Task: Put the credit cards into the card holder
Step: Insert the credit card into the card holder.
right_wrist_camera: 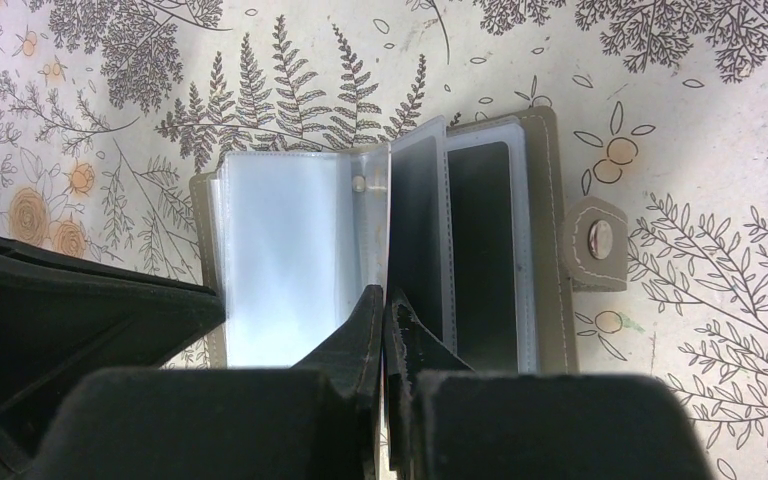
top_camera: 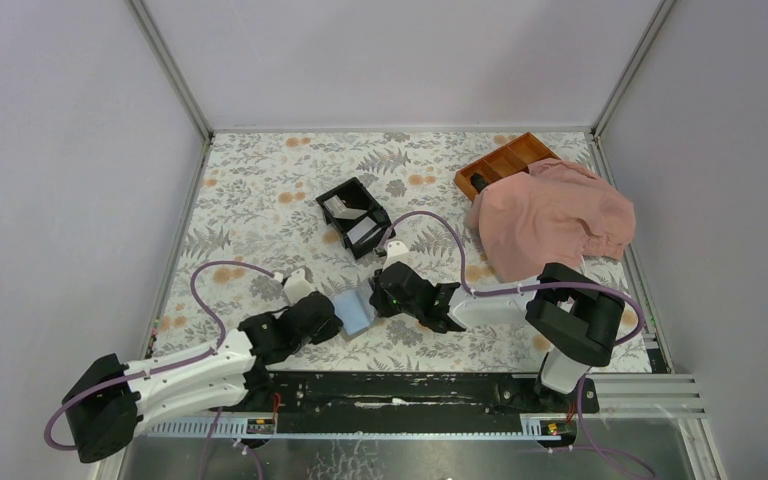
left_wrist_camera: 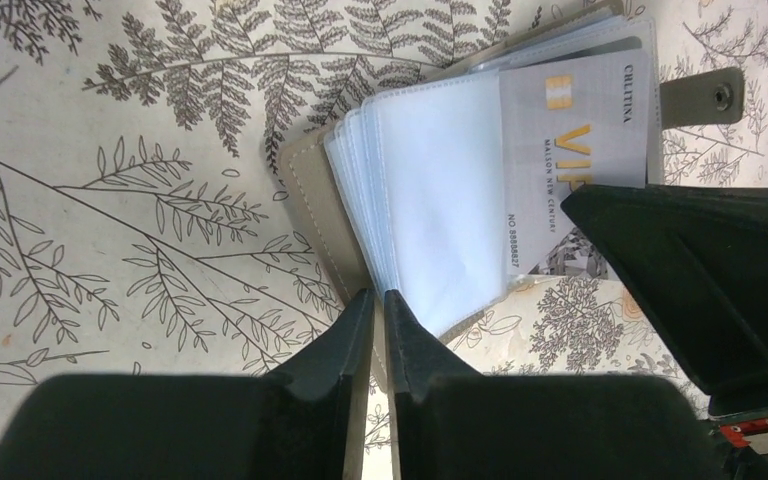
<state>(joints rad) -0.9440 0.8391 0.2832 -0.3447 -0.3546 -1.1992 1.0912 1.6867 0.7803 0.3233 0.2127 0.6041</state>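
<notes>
Left wrist view shows you the card holder point(left_wrist_camera: 430, 200) lying open on the table point(left_wrist_camera: 110, 100), between the two grippers, its clear pages fanned out. One credit card point(left_wrist_camera: 580, 150) lies on the side by the right gripper point(right_wrist_camera: 385, 310), its long side along the pages. The left gripper point(left_wrist_camera: 378, 310) is pinched shut on the holder's edge. The right gripper is pinched on one page that stands up. You cannot tell if the card sits fully in a pocket; the right gripper hides its corner.

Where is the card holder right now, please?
In the top view, the card holder lies open front-centre, between the left gripper and the right gripper.
</notes>
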